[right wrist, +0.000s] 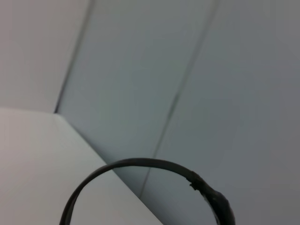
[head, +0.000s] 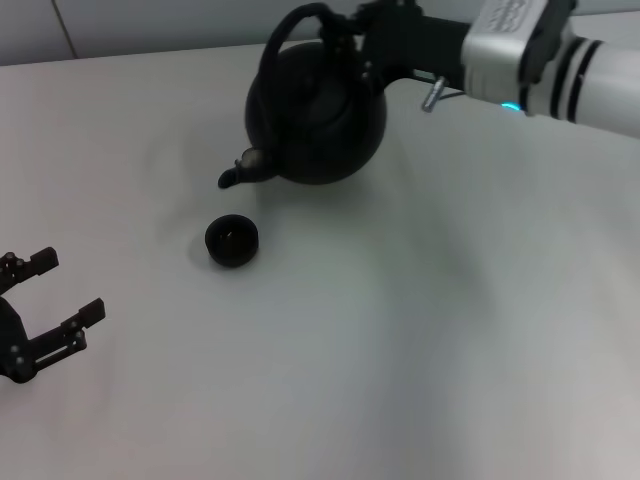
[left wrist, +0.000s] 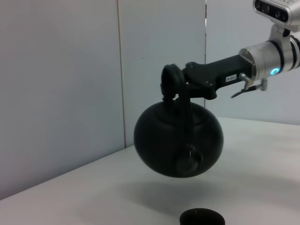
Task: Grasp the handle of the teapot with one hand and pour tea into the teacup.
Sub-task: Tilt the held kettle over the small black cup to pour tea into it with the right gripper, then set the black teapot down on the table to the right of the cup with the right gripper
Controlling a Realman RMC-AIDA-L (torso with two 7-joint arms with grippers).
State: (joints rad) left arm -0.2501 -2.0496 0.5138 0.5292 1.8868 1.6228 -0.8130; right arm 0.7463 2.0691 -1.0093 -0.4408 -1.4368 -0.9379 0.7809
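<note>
Below our right gripper (head: 352,40) hangs the teapot (head: 318,115), lifted clear of the white table (head: 420,330) and tipped so its short spout (head: 240,170) points down toward the teacup (head: 232,240). We have that gripper clamped on the thick side of the arched handle (head: 300,18), which the left wrist view shows gripped above the pot's body. The teacup stands on the table just beneath and beyond the spout, apart from it. Well away from the pot, our left gripper (head: 62,290) rests low with its fingers spread.

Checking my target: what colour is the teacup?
Dark brown-black teacup; head view shows it best.
</note>
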